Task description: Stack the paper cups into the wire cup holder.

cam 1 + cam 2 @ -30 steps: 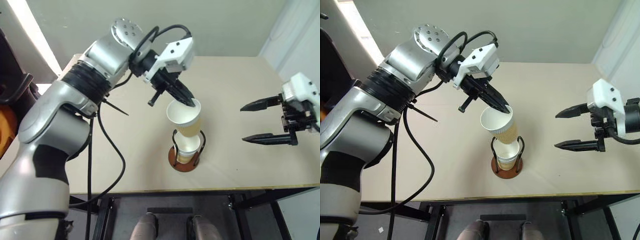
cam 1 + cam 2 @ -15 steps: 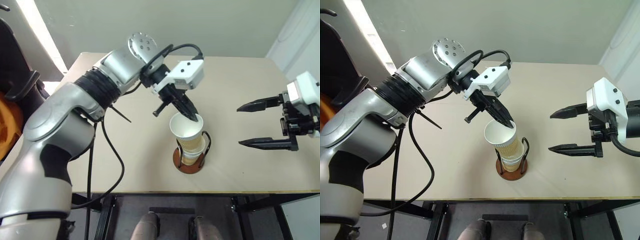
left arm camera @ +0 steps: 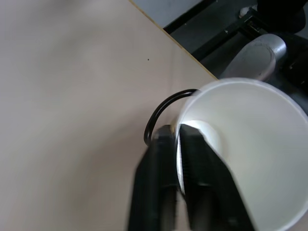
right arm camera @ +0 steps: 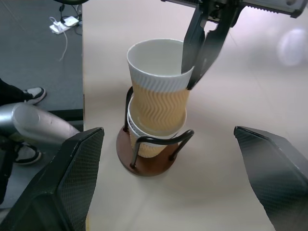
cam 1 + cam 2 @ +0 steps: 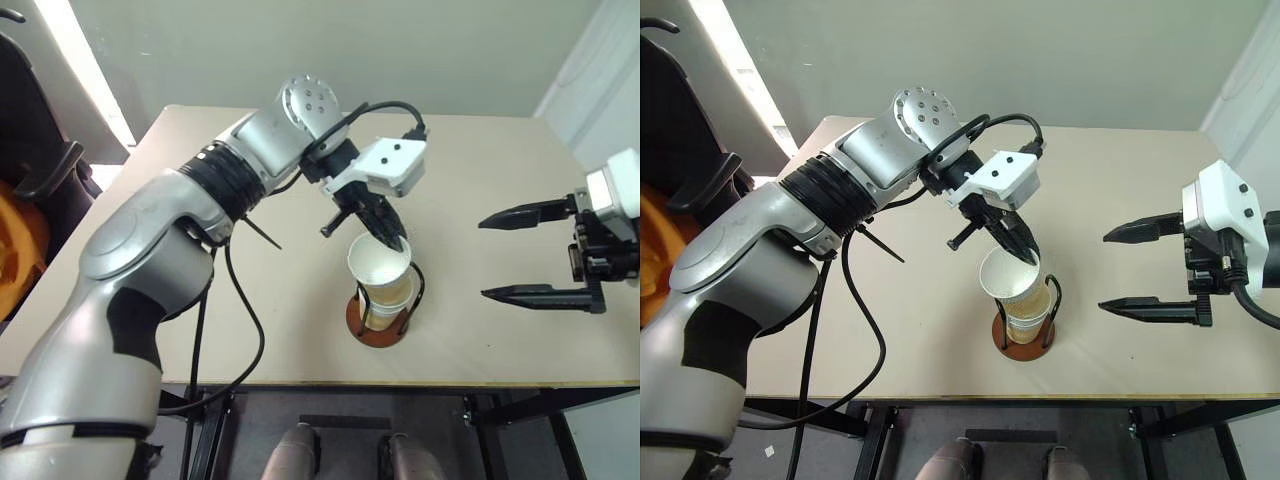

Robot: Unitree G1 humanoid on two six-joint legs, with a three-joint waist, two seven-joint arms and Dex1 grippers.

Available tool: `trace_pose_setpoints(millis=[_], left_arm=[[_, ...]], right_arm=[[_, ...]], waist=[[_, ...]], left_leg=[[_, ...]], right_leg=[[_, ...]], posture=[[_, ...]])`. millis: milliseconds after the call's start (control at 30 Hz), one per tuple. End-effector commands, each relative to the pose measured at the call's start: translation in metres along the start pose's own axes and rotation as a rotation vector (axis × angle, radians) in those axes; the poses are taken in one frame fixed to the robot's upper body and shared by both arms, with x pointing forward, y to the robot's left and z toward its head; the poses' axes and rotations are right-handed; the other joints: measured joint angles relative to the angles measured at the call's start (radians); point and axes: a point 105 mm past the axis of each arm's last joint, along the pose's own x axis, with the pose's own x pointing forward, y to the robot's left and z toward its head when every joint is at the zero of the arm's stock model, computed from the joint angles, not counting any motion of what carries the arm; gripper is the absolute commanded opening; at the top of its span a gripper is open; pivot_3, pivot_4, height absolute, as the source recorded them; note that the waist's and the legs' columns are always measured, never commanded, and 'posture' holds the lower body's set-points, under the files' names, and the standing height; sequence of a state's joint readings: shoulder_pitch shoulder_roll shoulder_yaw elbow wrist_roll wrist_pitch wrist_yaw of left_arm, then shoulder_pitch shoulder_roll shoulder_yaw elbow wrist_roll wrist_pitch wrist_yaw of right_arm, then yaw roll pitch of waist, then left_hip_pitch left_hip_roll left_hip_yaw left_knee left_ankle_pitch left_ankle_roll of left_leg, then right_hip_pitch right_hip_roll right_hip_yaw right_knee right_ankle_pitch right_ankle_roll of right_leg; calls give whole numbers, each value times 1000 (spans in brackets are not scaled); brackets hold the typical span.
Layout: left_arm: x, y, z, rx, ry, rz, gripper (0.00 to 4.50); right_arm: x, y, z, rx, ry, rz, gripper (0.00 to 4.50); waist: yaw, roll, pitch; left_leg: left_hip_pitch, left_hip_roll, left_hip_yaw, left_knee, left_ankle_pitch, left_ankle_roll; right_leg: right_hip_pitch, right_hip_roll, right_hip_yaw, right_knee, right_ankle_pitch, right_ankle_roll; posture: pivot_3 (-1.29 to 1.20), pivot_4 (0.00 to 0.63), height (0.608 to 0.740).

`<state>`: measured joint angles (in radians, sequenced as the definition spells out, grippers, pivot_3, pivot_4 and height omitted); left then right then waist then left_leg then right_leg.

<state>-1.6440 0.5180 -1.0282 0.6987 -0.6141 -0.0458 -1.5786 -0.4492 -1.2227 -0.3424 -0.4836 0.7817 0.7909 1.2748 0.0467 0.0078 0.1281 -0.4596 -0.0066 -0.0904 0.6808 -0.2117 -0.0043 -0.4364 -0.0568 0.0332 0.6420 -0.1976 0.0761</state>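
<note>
The wire cup holder (image 5: pixel 378 328) stands near the table's front edge, its black loops rising from a reddish-brown base (image 4: pixel 144 166). One paper cup (image 4: pixel 143 144) sits low inside it. A second paper cup (image 5: pixel 380 265) is nested in that one, nearly upright, its tan ribbed wall (image 4: pixel 159 103) rising above the loops. My left gripper (image 5: pixel 397 243) points down at its far rim, one finger inside (image 3: pixel 199 159) and one outside, shut on the rim. My right gripper (image 5: pixel 482 258) hovers to the right of the holder, open and apart from it.
The tan table (image 5: pixel 250 300) has bare room to the left of and behind the holder. Its front edge (image 5: pixel 400 381) runs just in front of the holder's base. A person's shoe (image 4: pixel 29 94) shows on the floor off the table's side.
My left gripper has come down and to the right with the cup. The cup was tilted over the holder and now sits deeper in the lower cup, nearly upright. The right gripper has stayed open.
</note>
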Motion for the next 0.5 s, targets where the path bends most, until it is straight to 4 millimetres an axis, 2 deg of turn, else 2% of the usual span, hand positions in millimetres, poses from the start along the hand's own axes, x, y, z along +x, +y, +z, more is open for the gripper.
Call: trace_pose_setpoints(millis=[33, 167, 333, 433, 500], left_arm=[[-3, 0, 5, 39, -5, -14, 1680], [-4, 4, 5, 58, -2, 10, 3058], [-14, 6, 0, 38, -6, 69, 3058], [-43, -6, -18, -51, -35, 175, 3058], [-64, -25, -34, -133, -60, 248, 3058]], right_arm=[[-5, 1, 10, -52, 0, -25, 4500], [-4, -1, 10, -52, -2, -19, 4500], [-1, -4, 8, -53, -7, 7, 4500], [5, -11, 1, -51, 5, 34, 4500], [8, -19, -9, -51, 57, 31, 4500]], waist=[[0, 0, 0], [1, 0, 0], [1, 0, 0], [-7, 1, -1], [-18, 1, -1]], left_leg=[[0, 0, 0, 0, 0, 0], [0, 0, 0, 0, 0, 0], [0, 0, 0, 0, 0, 1], [1, 0, 1, 0, -1, 1], [3, 1, 3, 0, 0, 1]], right_leg=[[0, 0, 0, 0, 0, 0], [0, 0, 0, 0, 0, 1], [0, 0, 0, 0, 0, 1], [0, 0, 1, 0, 0, 2], [0, 2, 2, 0, 0, 2]], posture=[[0, 150, 740], [0, 150, 740], [0, 150, 740], [0, 150, 740], [0, 150, 740]])
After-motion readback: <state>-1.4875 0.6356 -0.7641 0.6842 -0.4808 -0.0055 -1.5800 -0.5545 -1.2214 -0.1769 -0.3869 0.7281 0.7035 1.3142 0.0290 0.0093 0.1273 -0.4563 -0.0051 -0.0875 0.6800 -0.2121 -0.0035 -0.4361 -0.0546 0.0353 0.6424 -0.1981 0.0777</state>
